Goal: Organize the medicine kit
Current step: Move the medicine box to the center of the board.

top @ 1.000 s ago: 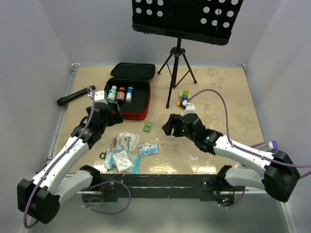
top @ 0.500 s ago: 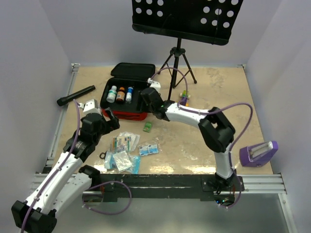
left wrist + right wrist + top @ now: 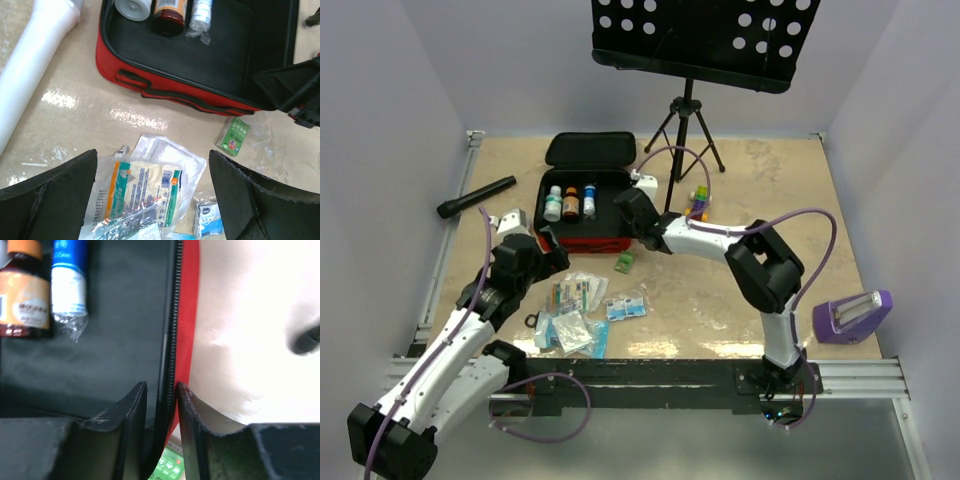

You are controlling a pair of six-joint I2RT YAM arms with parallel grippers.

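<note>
1. At the far left of the bench [image 3: 750, 190] lies the black flashlight [image 3: 477, 196], apart from the kit. I judge it is not mine to pack.
2. My left claw [image 3: 152, 157] hangs spread wide with nothing in it. It is over the near-left heap of packets [image 3: 575, 310], just near of the kit.
3. The medicine kit [image 3: 582, 238] sits open left of centre toward the far side, its lid laid back. Three bottles [image 3: 570, 203] lie in a row in its far-left part, and the rest of the black lining is bare.
4. A small green box [image 3: 624, 262] lies just near of the kit's right corner.
5. My right claw [image 3: 161, 386] straddles the kit's right wall, drawn in narrow and pinching the zip edge.
6. I judge the step to be turning the case straight. Next, my left claw should lower onto a packet, close on it, and carry it over the red wall into the bare lining.
</note>
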